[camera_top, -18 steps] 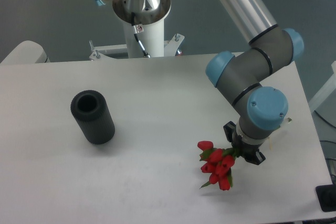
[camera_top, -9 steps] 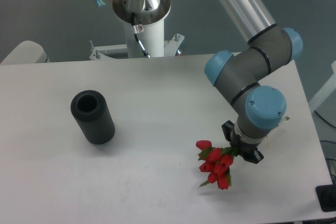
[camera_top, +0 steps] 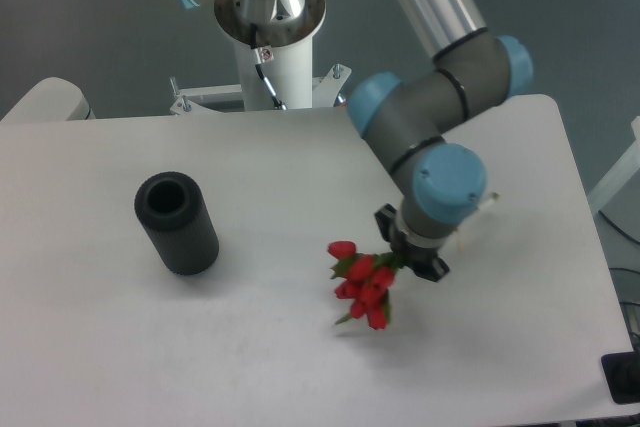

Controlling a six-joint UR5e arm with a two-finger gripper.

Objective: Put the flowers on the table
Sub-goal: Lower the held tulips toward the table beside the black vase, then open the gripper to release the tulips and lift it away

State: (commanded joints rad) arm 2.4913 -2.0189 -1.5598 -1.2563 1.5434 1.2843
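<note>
The flowers point(camera_top: 362, 284), a small bunch of red tulip buds with green leaves, hang at the centre right over the white table point(camera_top: 250, 357). My gripper point(camera_top: 408, 257) is shut on their stems, just right of the buds; the stems and fingertips are mostly hidden under the wrist. The buds point down and to the left, low over the tabletop. I cannot tell whether they touch it.
A black ribbed cylinder point(camera_top: 177, 223) stands on the table at the left. The white robot pedestal point(camera_top: 270, 37) rises behind the far edge. The arm's grey links and blue caps point(camera_top: 430, 107) reach over the right side of the table.
The arm has moved left and a little toward the far side, carrying the flowers with it. The black cylinder has not moved.
</note>
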